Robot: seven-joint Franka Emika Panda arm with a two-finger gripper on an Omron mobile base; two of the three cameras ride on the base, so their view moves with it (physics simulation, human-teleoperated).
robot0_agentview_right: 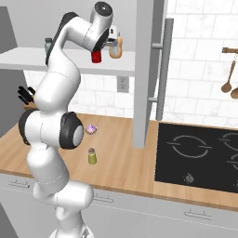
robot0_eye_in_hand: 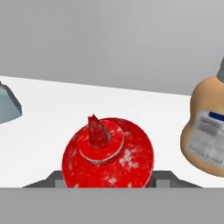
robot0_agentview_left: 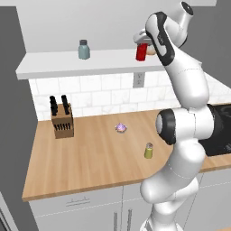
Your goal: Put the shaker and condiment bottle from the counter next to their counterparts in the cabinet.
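Gripper point(robot0_eye_in_hand: 107, 186) clamped on condiment bottle point(robot0_eye_in_hand: 108, 153) — light, ribbed, squashy plastic; best held mid-body, gently — near orange-tan bottle point(robot0_eye_in_hand: 205, 131).

White open shelf board point(robot0_agentview_left: 54, 67): wide bare stretch between grey-teal dark-capped shaker point(robot0_agentview_left: 84, 49) and red ribbed squeeze bottle point(robot0_agentview_left: 142, 52). Squat orange-tan white-labelled bottle point(robot0_eye_in_hand: 205, 131) stands just beside the red one, crowding that side. Light-brown wooden tabletop point(robot0_agentview_left: 81, 158): open, save knife block point(robot0_agentview_left: 62, 119), small olive-yellow shaker point(robot0_agentview_left: 148, 150), small purple item.
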